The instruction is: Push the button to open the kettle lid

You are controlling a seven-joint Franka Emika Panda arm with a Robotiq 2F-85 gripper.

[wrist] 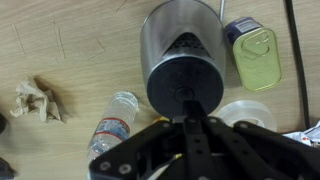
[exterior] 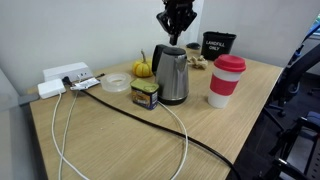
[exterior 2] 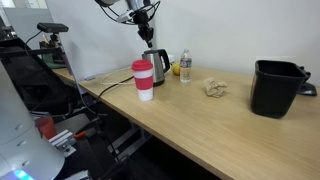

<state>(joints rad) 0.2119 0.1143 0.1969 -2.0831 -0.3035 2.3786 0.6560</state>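
The brushed steel kettle stands near the middle of the wooden table and also shows in an exterior view. In the wrist view I look down on its steel body and on the kettle lid, a round black disc; I cannot tell whether the lid is open. My gripper hangs just above the kettle's top, apart from it, and it also shows in an exterior view. Its fingers are pressed together and hold nothing.
A white cup with red lid stands beside the kettle. A tin can, a tape roll, a water bottle, crumpled paper and a small pumpkin surround it. A black cable crosses the table. A black bin stands further off.
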